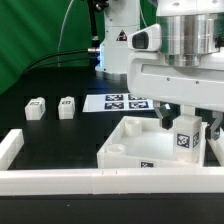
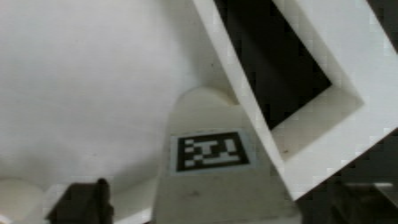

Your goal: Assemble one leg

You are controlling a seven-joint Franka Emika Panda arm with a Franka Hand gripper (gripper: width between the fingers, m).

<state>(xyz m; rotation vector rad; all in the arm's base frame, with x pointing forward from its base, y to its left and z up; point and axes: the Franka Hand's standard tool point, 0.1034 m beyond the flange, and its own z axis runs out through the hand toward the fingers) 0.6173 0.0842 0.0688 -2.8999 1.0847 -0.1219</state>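
Observation:
My gripper (image 1: 182,124) is open around a small white leg (image 1: 186,139) with a black-and-white tag facing the camera. The leg is upright at the corner of the large white tray (image 1: 128,152) on the exterior view's right; whether the leg touches the tray is hidden. In the wrist view the leg (image 2: 215,150) shows its tag between my fingers, above the tray's white floor (image 2: 89,90) and next to its rim (image 2: 267,70). The gripper (image 2: 222,205) sits at the frame's edge. Two more legs (image 1: 36,107) (image 1: 67,106) lie on the black table at the exterior view's left.
The marker board (image 1: 125,101) lies flat behind the tray. A white rail (image 1: 90,181) runs along the front, and another white bar (image 1: 9,148) stands at the exterior view's left. The robot's base and cables stand at the back.

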